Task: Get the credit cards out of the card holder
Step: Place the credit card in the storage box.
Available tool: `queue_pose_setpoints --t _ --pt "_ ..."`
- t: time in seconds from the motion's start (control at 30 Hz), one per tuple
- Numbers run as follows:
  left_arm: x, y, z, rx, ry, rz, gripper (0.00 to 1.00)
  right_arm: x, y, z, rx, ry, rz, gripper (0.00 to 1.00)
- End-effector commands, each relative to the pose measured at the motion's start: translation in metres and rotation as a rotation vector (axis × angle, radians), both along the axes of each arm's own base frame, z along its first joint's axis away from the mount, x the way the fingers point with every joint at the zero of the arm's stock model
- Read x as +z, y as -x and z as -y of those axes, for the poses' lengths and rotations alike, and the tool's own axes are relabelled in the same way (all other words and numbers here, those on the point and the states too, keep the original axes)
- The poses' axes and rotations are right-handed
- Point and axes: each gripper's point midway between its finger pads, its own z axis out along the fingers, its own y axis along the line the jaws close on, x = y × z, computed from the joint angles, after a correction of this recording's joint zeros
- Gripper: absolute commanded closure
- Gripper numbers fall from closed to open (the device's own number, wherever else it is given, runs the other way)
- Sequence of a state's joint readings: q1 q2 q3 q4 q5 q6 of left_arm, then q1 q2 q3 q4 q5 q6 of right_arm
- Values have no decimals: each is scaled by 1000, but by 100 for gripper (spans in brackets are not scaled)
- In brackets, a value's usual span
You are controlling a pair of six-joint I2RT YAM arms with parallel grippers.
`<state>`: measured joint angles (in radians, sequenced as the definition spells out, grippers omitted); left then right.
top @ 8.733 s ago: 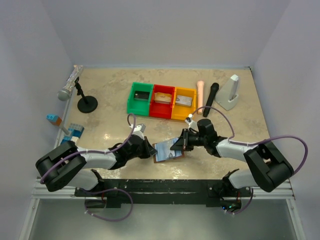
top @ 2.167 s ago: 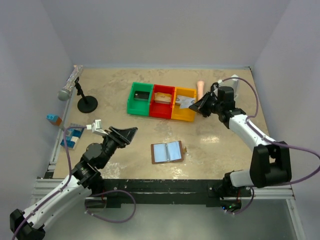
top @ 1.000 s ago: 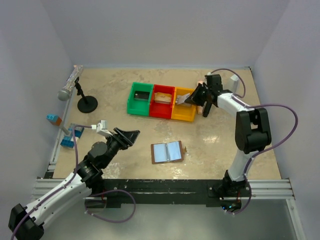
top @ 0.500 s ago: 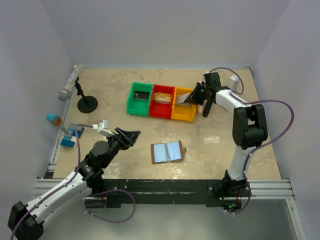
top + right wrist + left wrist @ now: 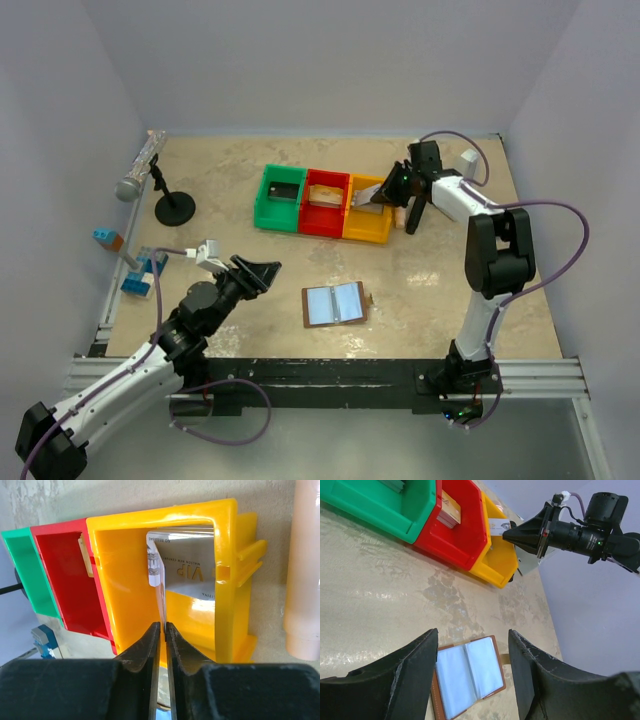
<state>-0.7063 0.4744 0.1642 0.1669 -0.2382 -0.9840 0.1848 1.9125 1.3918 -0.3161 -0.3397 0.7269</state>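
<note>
Brought from the brown leather card holder (image 5: 336, 303), a silvery grey credit card (image 5: 187, 575) stands in the yellow plastic bin (image 5: 160, 511), right pincer (image 5: 164, 625) narrowed to a slit on it; left pincer (image 5: 472, 635) gapes empty

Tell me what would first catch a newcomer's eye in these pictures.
The right gripper pinches a silvery grey flat card inside the yellow plastic bin, which ends a row of three coloured bins. Lower in the top view, the brown leather-like card holder lies open.
</note>
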Motion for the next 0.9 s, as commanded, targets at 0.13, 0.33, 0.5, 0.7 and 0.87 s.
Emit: queue_pose_setpoints --t 0.13,0.33,0.5,0.7,0.87 --pt "13 -3 4 -17 0 39 37 6 -12 3 -4 31 18 79" --pt "11 -3 4 -17 -2 33 37 5 -12 5 -7 45 14 68" --pt "11 -3 4 -17 -1 32 37 5 -10 8 -12 58 14 63" --pt "10 -3 5 -21 -1 27 37 11 -8 13 -15 74 19 60" --pt "10 -3 6 -23 1 24 37 17 -6 15 -15 85 31 59"
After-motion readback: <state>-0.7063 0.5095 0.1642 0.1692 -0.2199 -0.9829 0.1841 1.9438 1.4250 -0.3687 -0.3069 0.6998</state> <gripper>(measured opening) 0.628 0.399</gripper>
